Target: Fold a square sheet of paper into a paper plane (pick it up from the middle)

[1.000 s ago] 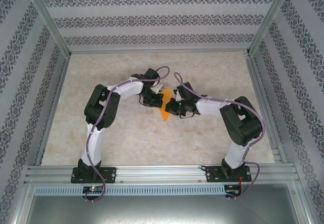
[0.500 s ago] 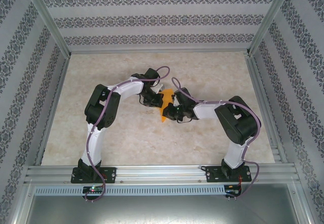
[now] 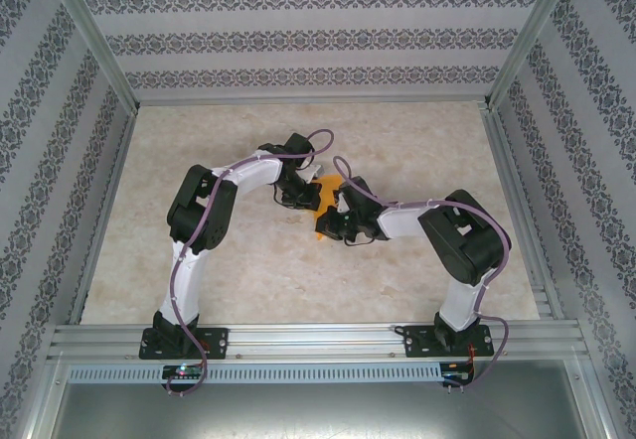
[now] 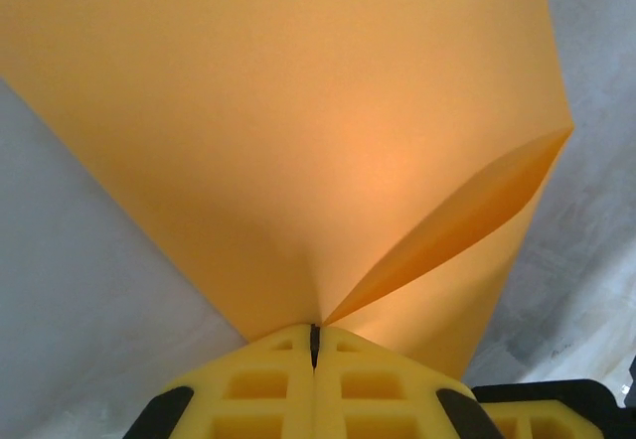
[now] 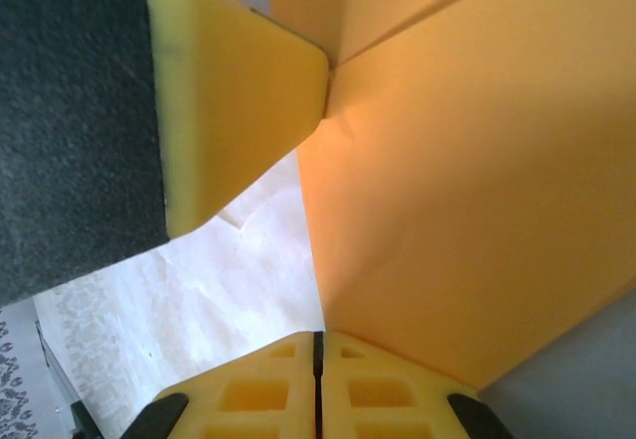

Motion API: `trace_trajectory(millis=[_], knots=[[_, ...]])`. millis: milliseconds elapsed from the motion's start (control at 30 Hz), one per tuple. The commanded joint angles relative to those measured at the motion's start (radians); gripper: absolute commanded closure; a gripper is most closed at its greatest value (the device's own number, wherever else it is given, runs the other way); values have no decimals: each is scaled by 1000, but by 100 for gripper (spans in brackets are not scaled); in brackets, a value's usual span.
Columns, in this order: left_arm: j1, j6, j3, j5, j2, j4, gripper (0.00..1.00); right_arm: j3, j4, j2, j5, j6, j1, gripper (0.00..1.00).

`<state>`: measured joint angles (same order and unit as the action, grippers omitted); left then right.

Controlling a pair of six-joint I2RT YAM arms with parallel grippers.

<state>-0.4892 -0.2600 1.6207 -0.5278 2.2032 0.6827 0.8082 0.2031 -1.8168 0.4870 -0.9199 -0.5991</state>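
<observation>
Two grips hold the orange sheet (image 4: 298, 141) above the middle of the table (image 3: 238, 270). We find the left gripper (image 4: 314, 332) clamped on its edge toward the table's far side, the right gripper (image 5: 318, 338) clamped on the near edge; the sheet's free edge runs between them.

Above the middle of the pale marbled tabletop (image 3: 417, 141), a bright orange square sheet of thin paper (image 3: 323, 197), left gripper (image 3: 304, 197) pinching it from the left and far side, right gripper (image 3: 334, 222) pinching it from the right and near side, the two grippers close together
</observation>
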Motion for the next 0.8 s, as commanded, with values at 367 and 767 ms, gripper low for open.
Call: trace_trajectory(millis=[367,767], knots=[[0,31,-28,72,101,49,100,-9,15,-4,16,-24,-42,92],[3,31,-34,87,109,47,100,14,7,-19,25,-21,-70,92]])
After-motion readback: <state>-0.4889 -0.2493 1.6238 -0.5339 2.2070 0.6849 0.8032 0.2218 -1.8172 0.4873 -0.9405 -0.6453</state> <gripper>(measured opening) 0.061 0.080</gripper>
